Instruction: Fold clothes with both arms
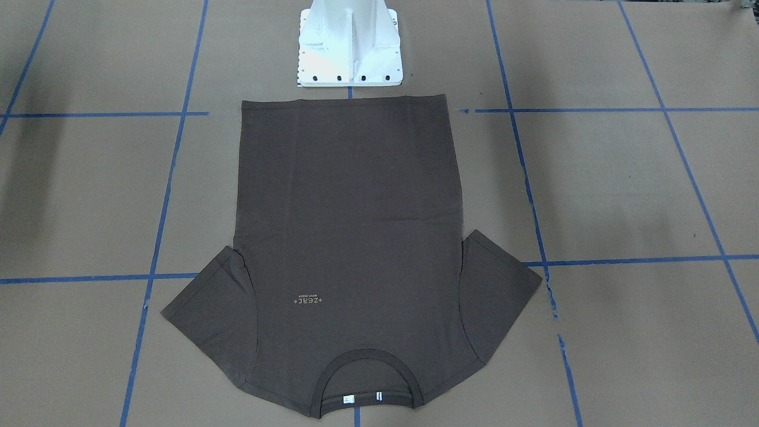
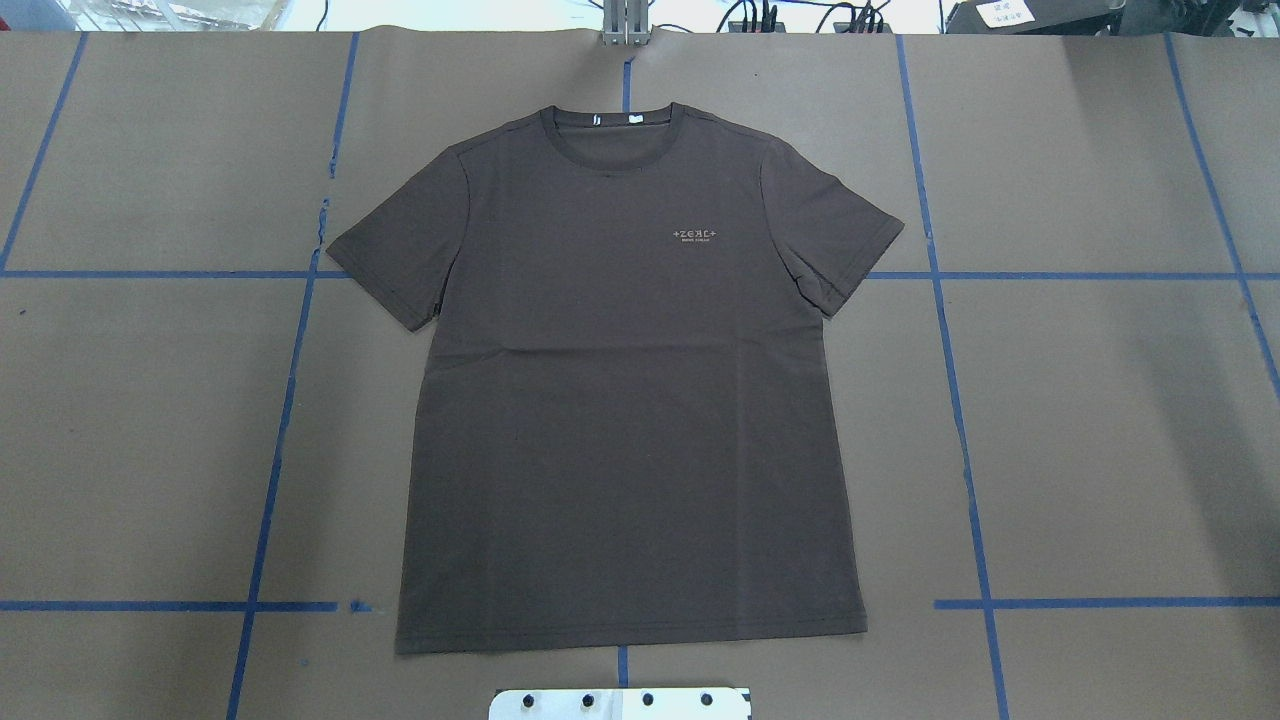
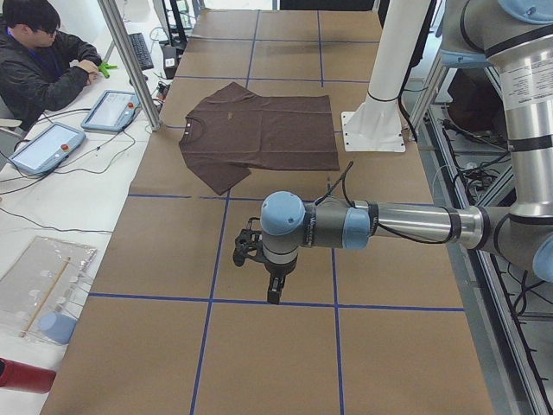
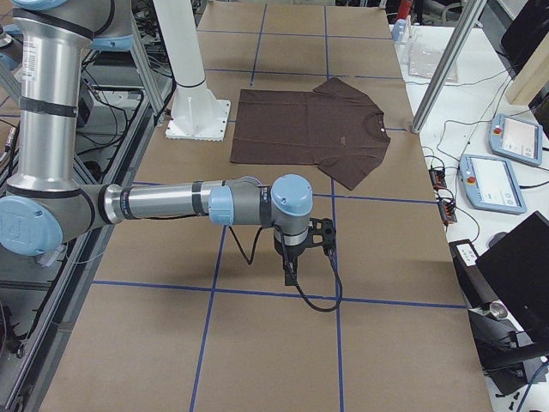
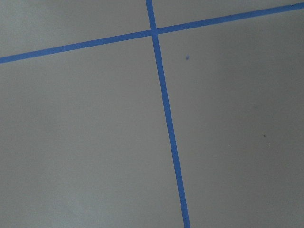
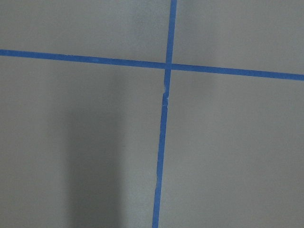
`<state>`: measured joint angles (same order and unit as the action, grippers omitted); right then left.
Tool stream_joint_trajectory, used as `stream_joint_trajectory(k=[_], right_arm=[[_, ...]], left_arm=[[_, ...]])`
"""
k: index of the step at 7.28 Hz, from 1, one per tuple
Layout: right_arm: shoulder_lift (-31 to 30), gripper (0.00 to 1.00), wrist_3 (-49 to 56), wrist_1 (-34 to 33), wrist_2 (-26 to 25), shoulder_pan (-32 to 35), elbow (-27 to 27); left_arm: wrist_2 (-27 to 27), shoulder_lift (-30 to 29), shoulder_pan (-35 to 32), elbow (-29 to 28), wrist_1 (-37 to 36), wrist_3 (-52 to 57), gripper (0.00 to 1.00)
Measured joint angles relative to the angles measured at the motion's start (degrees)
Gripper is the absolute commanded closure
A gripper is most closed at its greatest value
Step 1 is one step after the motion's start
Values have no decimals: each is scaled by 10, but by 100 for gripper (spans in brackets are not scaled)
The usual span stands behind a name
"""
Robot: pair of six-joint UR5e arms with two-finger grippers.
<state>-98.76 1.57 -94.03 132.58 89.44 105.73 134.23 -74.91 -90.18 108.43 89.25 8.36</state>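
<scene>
The clothes are one dark brown T-shirt [image 2: 620, 420] lying flat and face up on the brown paper table, sleeves spread. Its collar [image 2: 610, 135] lies at the far side from the robot and its hem near the base. It also shows in the front view as the T-shirt [image 1: 350, 225]. My left gripper [image 3: 274, 292] hangs over bare table far from the T-shirt [image 3: 268, 130]. My right gripper [image 4: 290, 273] hangs the same way at the other end, away from the T-shirt [image 4: 300, 129]. I cannot tell whether either gripper is open or shut. Both wrist views show only paper and blue tape.
The white pedestal base [image 1: 350, 53] stands just behind the shirt's hem. Blue tape lines [image 2: 950, 380] grid the table. A seated person [image 3: 43, 60] and tablets [image 3: 112, 108] are at a side desk beyond the table edge.
</scene>
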Motion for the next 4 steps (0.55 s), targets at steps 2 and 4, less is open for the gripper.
stream_joint_trajectory(k=[2, 4], right_arm=[[1, 0, 0, 0, 0, 0, 4], [2, 0, 0, 0, 0, -1, 11]], left_arm=[[0, 0, 0, 7, 1, 2, 0], [-1, 2, 0, 22, 1, 3, 0]])
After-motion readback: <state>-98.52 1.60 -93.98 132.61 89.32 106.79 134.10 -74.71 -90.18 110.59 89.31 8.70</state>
